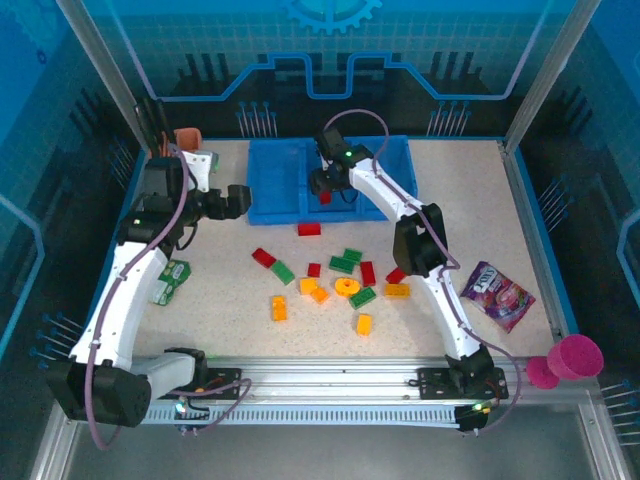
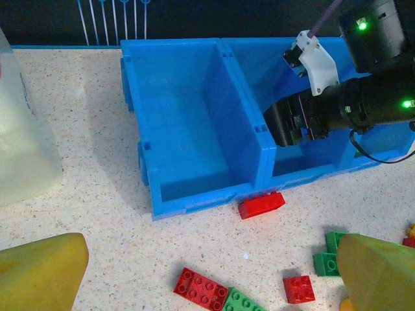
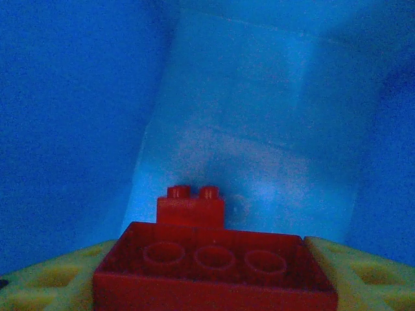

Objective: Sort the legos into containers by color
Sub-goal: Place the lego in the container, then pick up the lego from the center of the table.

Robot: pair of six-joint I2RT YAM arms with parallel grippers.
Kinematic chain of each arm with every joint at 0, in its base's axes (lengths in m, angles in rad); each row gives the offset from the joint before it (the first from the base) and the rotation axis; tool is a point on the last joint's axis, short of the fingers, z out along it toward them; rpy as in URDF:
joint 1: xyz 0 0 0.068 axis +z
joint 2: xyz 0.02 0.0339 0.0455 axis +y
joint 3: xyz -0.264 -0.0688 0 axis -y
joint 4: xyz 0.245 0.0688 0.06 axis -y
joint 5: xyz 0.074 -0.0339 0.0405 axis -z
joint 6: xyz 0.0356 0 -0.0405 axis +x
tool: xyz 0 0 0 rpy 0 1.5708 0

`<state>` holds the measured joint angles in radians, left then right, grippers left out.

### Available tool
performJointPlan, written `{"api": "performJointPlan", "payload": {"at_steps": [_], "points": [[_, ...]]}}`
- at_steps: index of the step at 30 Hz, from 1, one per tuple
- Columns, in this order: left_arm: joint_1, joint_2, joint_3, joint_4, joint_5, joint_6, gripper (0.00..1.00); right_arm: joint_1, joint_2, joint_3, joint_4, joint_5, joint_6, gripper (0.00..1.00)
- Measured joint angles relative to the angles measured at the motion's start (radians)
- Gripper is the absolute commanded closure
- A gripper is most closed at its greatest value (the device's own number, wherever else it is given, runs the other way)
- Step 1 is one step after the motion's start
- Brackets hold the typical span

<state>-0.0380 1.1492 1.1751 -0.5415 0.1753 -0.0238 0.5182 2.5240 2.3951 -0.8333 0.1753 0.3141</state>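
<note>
— Starting at the left: how does the left gripper (image 1: 238, 200) stand?
— It hangs over the bench (image 1: 230, 300) just left of the blue tray (image 1: 275, 205), with its jaws spread wide and nothing between them. A green packet (image 1: 172, 281) lies beside that arm, and an orange-rimmed cup (image 1: 188, 137) stands at the far left corner.
— And the tray itself?
— It has three compartments side by side. The left compartment (image 2: 188, 123) is bare. A stray red brick (image 2: 261, 204) lies on the bench right against the tray's near wall, about where the left and middle compartments meet.
— The right gripper (image 1: 324, 190)?
— It is down inside the middle compartment (image 2: 254, 70). Its jaws pinch a flat red brick (image 3: 214, 275), hollow side up, one jaw on each side. Behind it, a small red brick (image 3: 190, 207) sits on the compartment floor.
— The other legos?
— The loose legos (image 1: 362, 297), red, green and orange, are scattered on the bench in front of the tray, with a round yellow piece (image 1: 347, 287) among them. Further right lies a purple packet (image 1: 497, 295), and a pink cup (image 1: 575, 357) sits at the near right corner.
</note>
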Motion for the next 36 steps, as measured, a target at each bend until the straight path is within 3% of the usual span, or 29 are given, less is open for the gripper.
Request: {"api": "performJointPlan", "payload": {"at_steps": [18,22,28,36], "points": [[0.003,-0.063,-0.009,0.008,0.001,-0.002,0.01,0.048,-0.242,-0.249,0.053,0.037,0.073,0.25],[0.003,-0.077,-0.01,0.008,0.001,-0.003,0.01,0.093,-0.386,-0.44,0.11,0.051,0.141,0.11],[0.003,-0.095,-0.01,0.009,0.001,-0.003,0.01,0.203,-0.575,-0.766,0.245,0.048,0.249,0.0],[-0.012,-0.105,-0.01,0.009,0.001,-0.003,0.0,0.273,-0.484,-0.805,0.3,0.061,0.302,0.0]]}}
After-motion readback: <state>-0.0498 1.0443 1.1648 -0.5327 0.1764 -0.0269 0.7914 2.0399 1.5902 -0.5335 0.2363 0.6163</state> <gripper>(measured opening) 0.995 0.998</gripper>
